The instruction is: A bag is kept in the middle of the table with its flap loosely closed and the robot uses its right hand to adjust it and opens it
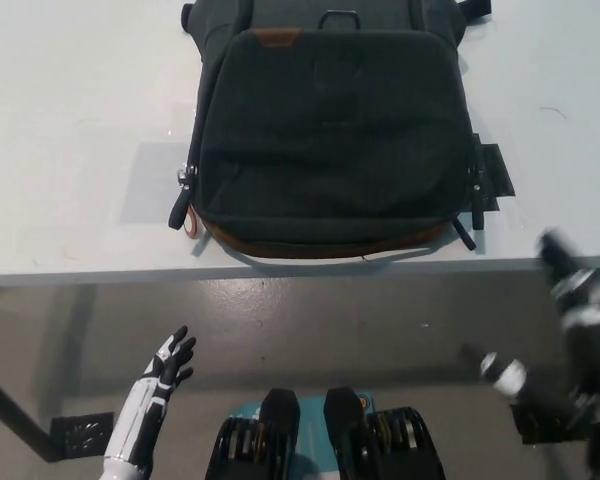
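Lying flat on the white worktop [70,120] is a dark grey bag [330,130]. It sits in the middle, close to the near edge. Its big front flap [330,140] is down and covers most of the bag. A brown strip [320,248] runs along the bottom of the bag. A small brown tab [277,38] sits near the top of the flap. A black carry handle [339,17] shows at the top edge. Zip pulls [183,200] hang at the bag's lower left corner, and a strap end [464,235] sticks out at the lower right corner.

The white left hand [172,360] is low down, below the worktop edge, well apart from the bag. Its fingers [183,340] are spread apart and it holds nothing.

The black right hand [570,330] is at the right side, across the worktop edge and not touching the bag. It looks blurry, so it is not clear if its grip is wide or narrow.

The grey floor [330,320] shows under the worktop.
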`<action>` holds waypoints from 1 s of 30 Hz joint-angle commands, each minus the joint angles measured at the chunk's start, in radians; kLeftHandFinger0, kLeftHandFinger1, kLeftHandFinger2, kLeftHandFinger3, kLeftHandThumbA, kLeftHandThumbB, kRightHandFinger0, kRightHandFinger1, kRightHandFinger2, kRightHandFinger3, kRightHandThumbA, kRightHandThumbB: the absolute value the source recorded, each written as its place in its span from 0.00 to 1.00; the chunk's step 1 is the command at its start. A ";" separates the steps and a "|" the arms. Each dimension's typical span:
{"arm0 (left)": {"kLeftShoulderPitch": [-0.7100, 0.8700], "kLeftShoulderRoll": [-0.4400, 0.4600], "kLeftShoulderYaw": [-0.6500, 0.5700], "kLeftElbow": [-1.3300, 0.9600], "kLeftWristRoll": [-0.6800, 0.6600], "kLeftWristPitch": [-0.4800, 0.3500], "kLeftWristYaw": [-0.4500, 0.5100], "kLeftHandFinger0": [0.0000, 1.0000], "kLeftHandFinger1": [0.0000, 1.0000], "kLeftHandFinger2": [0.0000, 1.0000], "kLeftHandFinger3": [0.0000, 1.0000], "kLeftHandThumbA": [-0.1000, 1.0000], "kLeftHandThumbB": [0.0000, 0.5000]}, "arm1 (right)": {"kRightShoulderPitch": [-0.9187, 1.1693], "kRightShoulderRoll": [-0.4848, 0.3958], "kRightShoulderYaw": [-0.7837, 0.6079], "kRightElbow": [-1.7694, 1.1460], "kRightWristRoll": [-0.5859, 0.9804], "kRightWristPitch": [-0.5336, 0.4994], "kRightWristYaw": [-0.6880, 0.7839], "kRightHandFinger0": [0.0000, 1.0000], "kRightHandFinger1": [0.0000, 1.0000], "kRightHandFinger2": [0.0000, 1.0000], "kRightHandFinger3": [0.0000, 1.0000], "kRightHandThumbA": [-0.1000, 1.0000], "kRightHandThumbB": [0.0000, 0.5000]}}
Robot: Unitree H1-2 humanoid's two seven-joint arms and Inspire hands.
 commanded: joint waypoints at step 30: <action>0.037 0.005 -0.007 -0.020 0.012 -0.057 -0.004 1.00 1.00 1.00 1.00 1.00 0.07 | -0.892 -0.063 -0.106 0.782 0.452 0.401 0.322 1.00 1.00 1.00 1.00 1.00 0.85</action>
